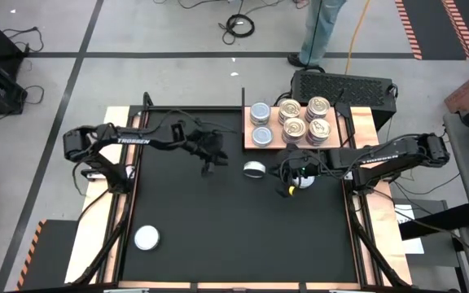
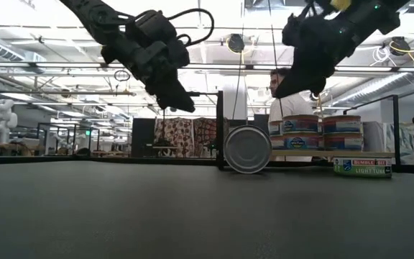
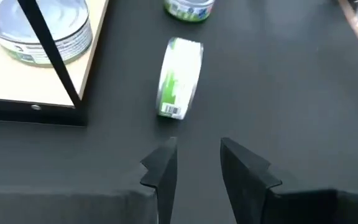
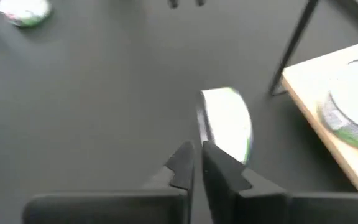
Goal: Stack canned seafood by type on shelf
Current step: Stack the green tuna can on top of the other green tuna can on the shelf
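Tin (image 3: 180,78) stands on edge, apparently facing low camera; left gripper (image 3: 197,163) part-open, right gripper (image 4: 194,162) nearly closed, both empty

Bright ceiling lights (image 2: 49,43) glare in the low view, silhouetting both arms, while the mat (image 1: 218,220) stays dim and matte, and the right wrist view is motion-blurred.

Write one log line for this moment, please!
left gripper: open, facing can on edge | right gripper: above mat
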Controlling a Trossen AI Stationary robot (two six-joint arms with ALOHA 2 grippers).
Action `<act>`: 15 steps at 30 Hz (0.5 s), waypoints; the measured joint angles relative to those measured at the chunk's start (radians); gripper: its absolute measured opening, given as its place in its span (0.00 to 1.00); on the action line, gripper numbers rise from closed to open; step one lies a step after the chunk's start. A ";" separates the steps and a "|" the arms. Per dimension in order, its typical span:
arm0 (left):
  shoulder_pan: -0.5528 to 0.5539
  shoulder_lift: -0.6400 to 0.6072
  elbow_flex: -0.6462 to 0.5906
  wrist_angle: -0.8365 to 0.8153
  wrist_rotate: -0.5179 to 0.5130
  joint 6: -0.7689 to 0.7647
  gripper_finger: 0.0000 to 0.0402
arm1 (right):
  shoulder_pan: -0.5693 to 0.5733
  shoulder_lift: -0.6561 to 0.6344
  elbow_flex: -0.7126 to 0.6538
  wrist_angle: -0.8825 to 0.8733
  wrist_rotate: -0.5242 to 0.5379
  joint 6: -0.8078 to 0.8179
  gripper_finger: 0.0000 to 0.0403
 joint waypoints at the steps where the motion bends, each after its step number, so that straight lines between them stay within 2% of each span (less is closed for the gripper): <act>1: -0.015 0.002 0.000 0.000 -0.016 -0.001 0.31 | 0.004 0.009 0.000 0.000 0.018 -0.006 0.09; 7: -0.074 0.002 0.000 0.001 -0.027 0.000 0.31 | -0.018 0.106 0.000 0.057 -0.043 -0.030 0.38; 11: -0.074 -0.001 -0.007 -0.018 -0.046 0.009 0.31 | -0.035 0.165 0.035 0.060 -0.015 -0.095 0.61; 15: -0.043 -0.072 -0.089 0.039 -0.056 0.020 0.31 | -0.050 0.206 0.062 0.062 -0.011 -0.126 0.78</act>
